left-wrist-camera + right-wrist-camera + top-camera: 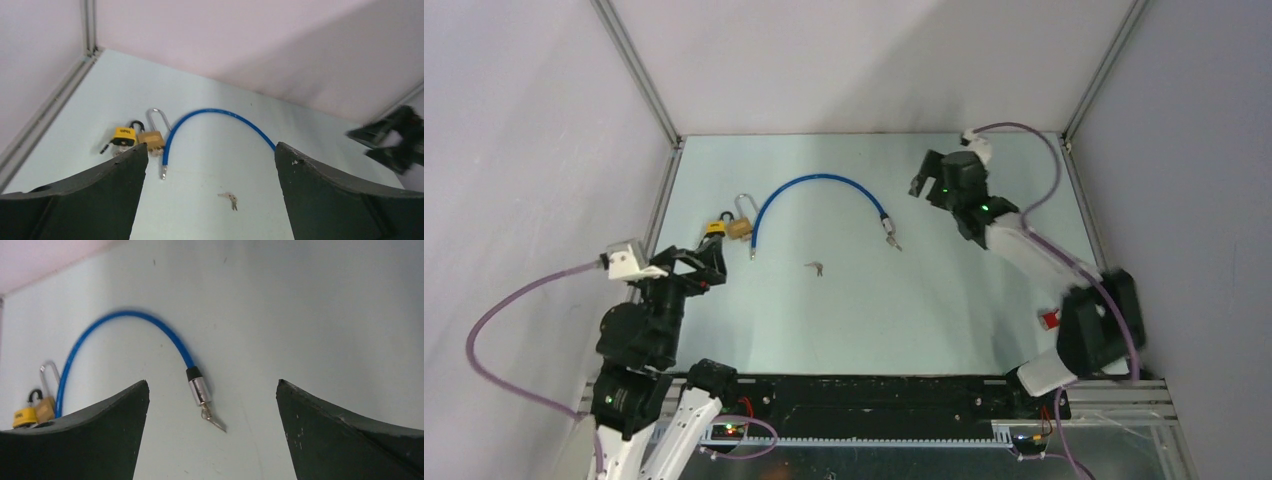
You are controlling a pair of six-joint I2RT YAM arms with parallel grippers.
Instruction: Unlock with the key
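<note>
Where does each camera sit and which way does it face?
Top external: above and behind, looking down on the table; both arms, left pincer and right pincer.
Left wrist: high at left, facing the padlocks and keys; left fingers.
Right wrist: far right, facing down at the metal cable end; right fingers.
Both wrists share the blue cable.

- The blue cable (819,190) arches over the counter (984,300). The patch inside the arch is bare, and small keys (814,267) lie just nearer than its opening.
- A yellow padlock (715,228) and a brass padlock (740,229) crowd the cable's left end, with the left hand (709,262) close by.
- Right of the cable's keyed end, open counter reaches the right hand (927,180).
- Beyond the cable, a bare strip runs to the back wall (864,70).
</note>
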